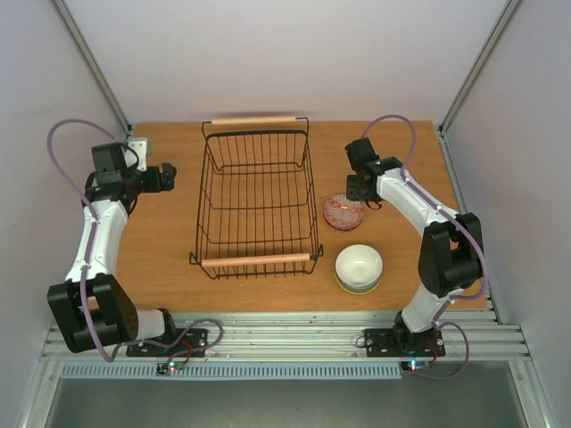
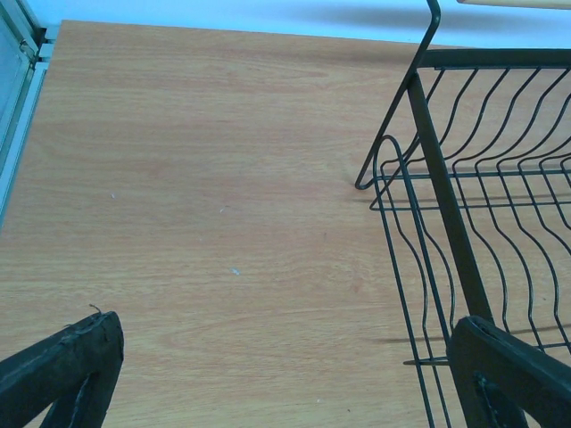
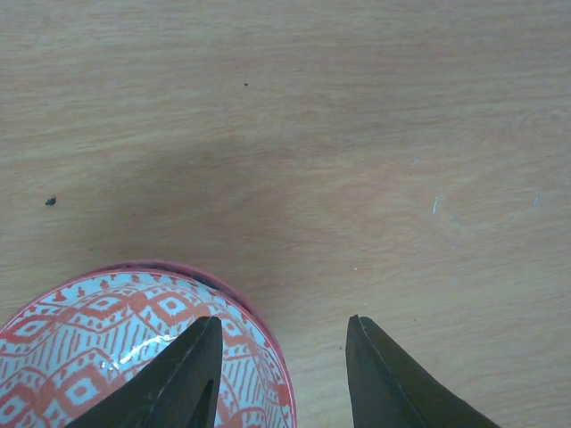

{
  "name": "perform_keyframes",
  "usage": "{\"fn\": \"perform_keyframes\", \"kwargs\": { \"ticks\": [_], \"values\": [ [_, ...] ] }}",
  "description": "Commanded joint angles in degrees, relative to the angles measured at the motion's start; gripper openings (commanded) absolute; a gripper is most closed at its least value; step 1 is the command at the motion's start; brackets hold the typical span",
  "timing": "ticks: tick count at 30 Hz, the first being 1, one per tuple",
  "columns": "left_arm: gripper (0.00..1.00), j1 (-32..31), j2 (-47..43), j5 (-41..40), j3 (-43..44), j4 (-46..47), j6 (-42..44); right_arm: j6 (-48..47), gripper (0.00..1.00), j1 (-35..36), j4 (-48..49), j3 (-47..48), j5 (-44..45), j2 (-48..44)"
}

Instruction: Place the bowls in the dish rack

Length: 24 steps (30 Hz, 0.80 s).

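"Where's the right hand (image 3: 281,325)?"
"Partly open, gripping nothing, hovering above the rim of the red-and-white patterned ceramic bowl (image 3: 107,348) on the wooden desk (image 3: 357,134)."
"And the left hand (image 2: 285,357)?"
"Wide open, empty, beside the black wire dish rack (image 2: 446,205)."

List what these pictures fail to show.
Right wrist view: most of the red patterned bowl is cut off by the bottom edge and the right end effector.
Top view: what lies under the white bowl is covered by it; only a yellowish rim shows.
Left wrist view: the dish rack runs off the right edge.
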Motion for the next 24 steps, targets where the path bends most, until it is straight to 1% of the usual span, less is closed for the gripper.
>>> {"fn": "perform_keyframes", "kwargs": {
  "ticks": [1, 5, 9, 15, 18, 22, 24],
  "values": [
    [0.99, 0.3, -0.2, -0.1, 0.0, 2.4, 0.8, 0.9, 0.4, -1.0, 1.6, -1.7, -2.6, -1.0],
    [0.99, 0.3, 0.3, 0.4, 0.3, 2.1, 0.6, 1.7, 0.38, -1.1, 2.7, -4.4, -4.2, -0.7],
    [0.99, 0.3, 0.6, 0.6, 0.5, 1.9, 0.5, 2.5, 0.37, -1.1, 3.6, -6.7, -4.2, -0.6],
    [0.99, 0.3, 0.7, 0.1, 0.4, 1.9, 0.5, 3.0, 0.36, -1.1, 5.1, -8.4, -6.7, -0.3],
    [0.99, 0.3, 0.8, -0.5, 0.4, 2.0, 0.5, 2.9, 0.3, -1.1, 5.3, -8.4, -7.6, -0.2],
    [0.99, 0.2, 0.8, -1.0, 0.4, 2.0, 0.7, 2.5, 0.14, -1.1, 5.3, -8.3, -8.2, -0.3],
    [0.99, 0.3, 0.7, -1.1, 0.3, 2.0, 0.7, 2.4, 0.05, -1.1, 5.0, -8.3, -7.9, -0.5]
  ]
}}
